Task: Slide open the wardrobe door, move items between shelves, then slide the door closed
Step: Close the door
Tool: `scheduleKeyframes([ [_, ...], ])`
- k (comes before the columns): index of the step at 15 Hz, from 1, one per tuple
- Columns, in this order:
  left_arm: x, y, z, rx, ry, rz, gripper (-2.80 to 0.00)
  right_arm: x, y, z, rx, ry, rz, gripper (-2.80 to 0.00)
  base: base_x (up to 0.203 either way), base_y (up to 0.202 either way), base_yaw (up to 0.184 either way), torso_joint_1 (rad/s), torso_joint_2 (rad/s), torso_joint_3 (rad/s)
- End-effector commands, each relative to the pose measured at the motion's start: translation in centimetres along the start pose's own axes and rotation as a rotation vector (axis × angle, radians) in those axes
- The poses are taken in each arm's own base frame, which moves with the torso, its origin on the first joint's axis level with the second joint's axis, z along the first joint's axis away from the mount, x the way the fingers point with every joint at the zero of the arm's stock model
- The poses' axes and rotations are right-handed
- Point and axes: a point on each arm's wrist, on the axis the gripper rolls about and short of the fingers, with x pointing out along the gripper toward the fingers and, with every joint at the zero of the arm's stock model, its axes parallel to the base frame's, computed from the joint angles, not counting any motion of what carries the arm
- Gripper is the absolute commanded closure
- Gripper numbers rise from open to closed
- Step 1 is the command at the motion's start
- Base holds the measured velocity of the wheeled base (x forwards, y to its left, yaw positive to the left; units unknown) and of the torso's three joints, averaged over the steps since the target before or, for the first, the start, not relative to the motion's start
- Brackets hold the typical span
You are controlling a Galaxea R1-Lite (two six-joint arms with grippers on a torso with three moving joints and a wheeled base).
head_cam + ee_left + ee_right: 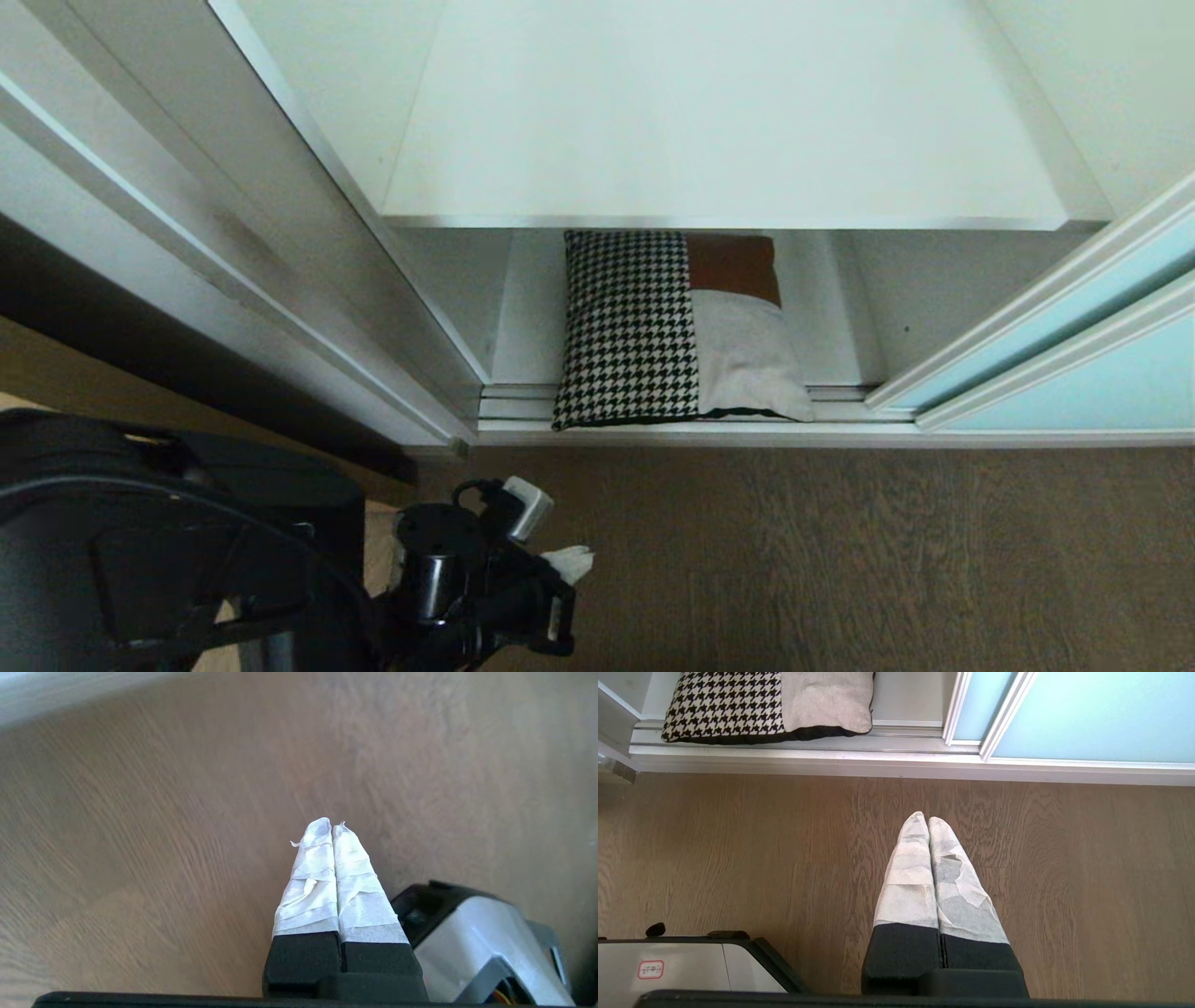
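Cushion (pixel 674 329) lies on bottom shelf (pixel 840 308); both hands (left (pixel 331 828), right (pixel 928 820)) closed, empty.

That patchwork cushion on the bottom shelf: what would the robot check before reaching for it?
1. Frosted aqua glass sliding door slid aside, opening free: ok.
2. Square houndstooth, brown and beige patchwork cushion in view on the lower white shelf: ok.
3. Upper white shelf board has room: ok.
4. Left tool open to grasp: not ok, shut.
5. Right tool holding nothing: ok, shut over the wooden floor.
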Motion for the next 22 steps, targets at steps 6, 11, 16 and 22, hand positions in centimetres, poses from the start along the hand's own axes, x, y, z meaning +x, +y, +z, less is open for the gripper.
scheduleKeyframes([
  [6, 4.1, 1.5, 3.0, -0.114, 0.048, 0.104, 0.00, 0.0, 0.0, 0.0, 0.000, 0.001, 0.000, 0.00, 0.000, 0.000, 0.000, 0.000, 0.00, 0.000],
  [11, 3.8, 2.8, 3.5, -0.199, 0.095, 0.151, 0.00, 0.0, 0.0, 0.0, 0.000, 0.001, 0.000, 0.00, 0.000, 0.000, 0.000, 0.000, 0.00, 0.000],
  [16, 3.0, 3.0, 4.9, -0.207, 0.089, 0.160, 0.00, 0.0, 0.0, 0.0, 0.000, 0.001, 0.000, 0.00, 0.000, 0.000, 0.000, 0.000, 0.00, 0.000],
  [22, 5.4, 4.6, 6.5, -0.203, 0.094, 0.173, 0.00, 0.0, 0.0, 0.0, 0.000, 0.001, 0.000, 0.00, 0.000, 0.000, 0.000, 0.000, 0.00, 0.000],
])
